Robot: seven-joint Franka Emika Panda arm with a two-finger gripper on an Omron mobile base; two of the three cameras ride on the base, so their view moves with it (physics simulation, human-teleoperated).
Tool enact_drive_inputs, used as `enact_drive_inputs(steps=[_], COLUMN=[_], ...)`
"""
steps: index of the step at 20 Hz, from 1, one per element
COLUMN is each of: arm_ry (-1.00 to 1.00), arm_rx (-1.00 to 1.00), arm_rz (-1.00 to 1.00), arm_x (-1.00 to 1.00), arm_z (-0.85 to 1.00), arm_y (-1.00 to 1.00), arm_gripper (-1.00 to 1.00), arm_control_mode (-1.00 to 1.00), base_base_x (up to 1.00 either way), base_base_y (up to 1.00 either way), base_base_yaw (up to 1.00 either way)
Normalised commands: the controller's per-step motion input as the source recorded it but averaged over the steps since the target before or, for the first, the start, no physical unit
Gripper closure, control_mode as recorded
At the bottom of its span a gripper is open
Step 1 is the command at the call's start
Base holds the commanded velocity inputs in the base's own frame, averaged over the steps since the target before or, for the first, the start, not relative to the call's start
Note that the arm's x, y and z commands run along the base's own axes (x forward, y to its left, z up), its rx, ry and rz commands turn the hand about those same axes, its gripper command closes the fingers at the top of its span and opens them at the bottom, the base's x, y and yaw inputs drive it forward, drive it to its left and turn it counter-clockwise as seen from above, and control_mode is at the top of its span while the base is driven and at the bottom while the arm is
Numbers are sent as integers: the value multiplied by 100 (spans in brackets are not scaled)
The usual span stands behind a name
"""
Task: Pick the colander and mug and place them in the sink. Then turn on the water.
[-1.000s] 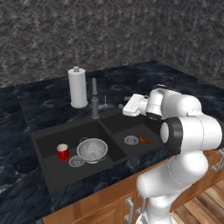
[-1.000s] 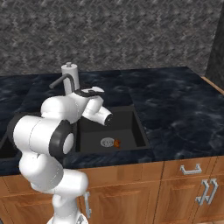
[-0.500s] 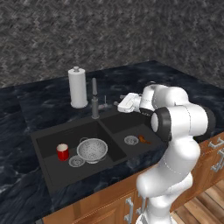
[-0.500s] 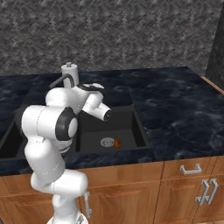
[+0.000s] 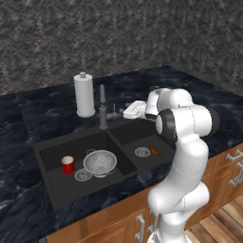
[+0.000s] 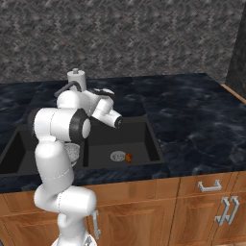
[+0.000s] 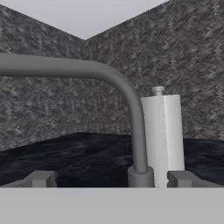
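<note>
Arm bent low over sink, gripper level, jaws wide apart w/ nothing between, facing faucet

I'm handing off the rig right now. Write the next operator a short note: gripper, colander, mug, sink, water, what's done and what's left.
Gripper: open, holding nothing, beside the faucet base behind the sink.
Colander: in the left basin.
Mug: upright in the left basin, beside the colander.
Done: both items are in the sink.
Left: turn on the water; no stream runs from the faucet yet.
</note>
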Motion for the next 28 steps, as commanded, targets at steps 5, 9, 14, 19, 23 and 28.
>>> enact_drive_inputs(steps=[5, 9, 14, 19, 23, 28], arm_ry=[1, 0, 0, 0, 0, 0], arm_rx=[0, 3, 3, 0, 0, 1], arm_rz=[0, 0, 0, 0, 0, 0], arm_x=[34, 29, 31, 35, 35, 34], arm_z=[-14, -17, -21, -17, -10, -6], arm_y=[18, 1, 0, 11, 4, 0], arm_gripper=[-100, -100, -100, -100, -100, -100], arm_control_mode=[-100, -100, -100, -100, -100, -100], base_base_x=[0, 0, 0, 0, 0, 0], base_base_y=[0, 0, 0, 0, 0, 0], base_base_yaw=[0, 0, 0, 0, 0, 0])
